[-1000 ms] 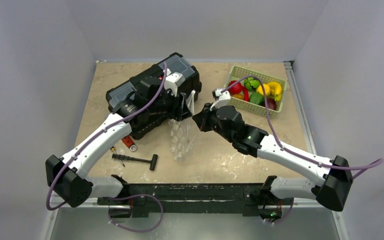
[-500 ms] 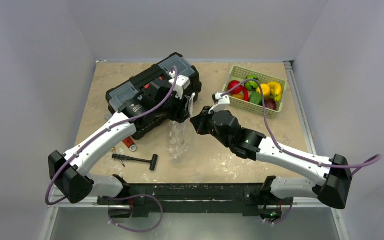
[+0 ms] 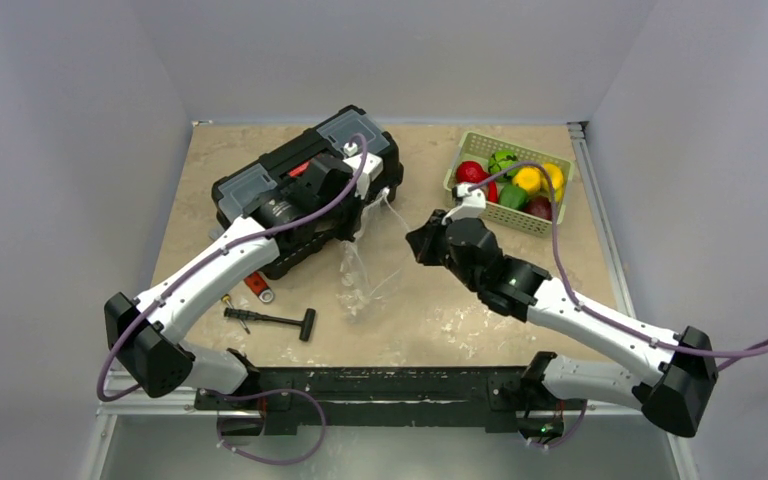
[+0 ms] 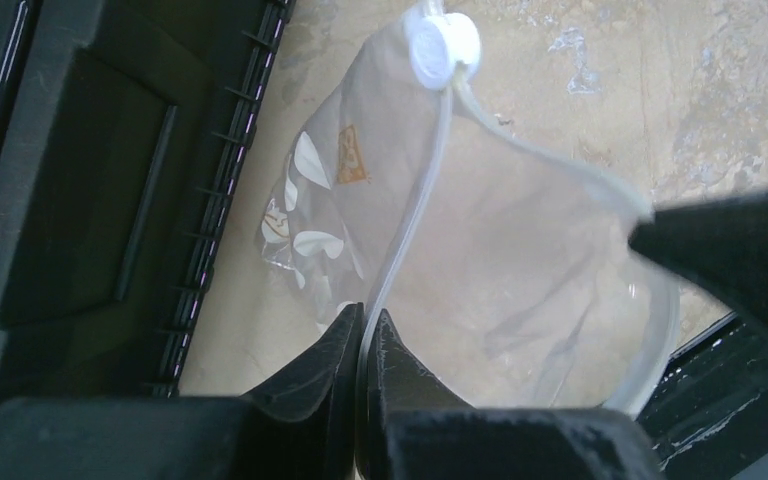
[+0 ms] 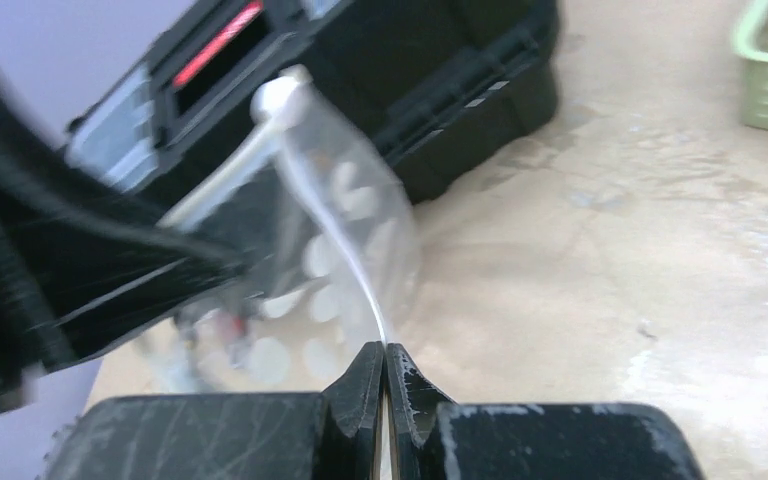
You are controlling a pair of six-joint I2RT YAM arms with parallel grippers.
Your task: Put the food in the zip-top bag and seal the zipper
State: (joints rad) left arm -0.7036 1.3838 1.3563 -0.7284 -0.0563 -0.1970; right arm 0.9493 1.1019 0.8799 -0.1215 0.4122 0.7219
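The zip-top bag (image 3: 365,272), a clear crinkly plastic pouch printed with white dots, is hanging between the two arms over the middle of the counter (image 3: 460,312), just right of the black plastic toolbox (image 3: 380,150), with its bottom seemingly resting on the counter. The left gripper (image 4: 363,325) is pinching one lip of the mouth, fingers narrowed onto the thin whitish zipper (image 4: 415,212). The right gripper (image 5: 385,360) is clamping the opposite lip in the same way, fingers almost together on the strip. Between them the mouth is gaping into a loop.

The step in hand looks like spreading the bag open for loading. The food (image 3: 508,182), glossy red, yellow and green toy fruits and vegetables, is all sitting in the pale green slotted basket (image 3: 505,211) at the far right, well apart from the bag, and nothing shows inside the pouch. Next, one arm probably has to let go and fetch a piece while the other is holding the mouth up. The thin film could sag shut once one lip goes free.
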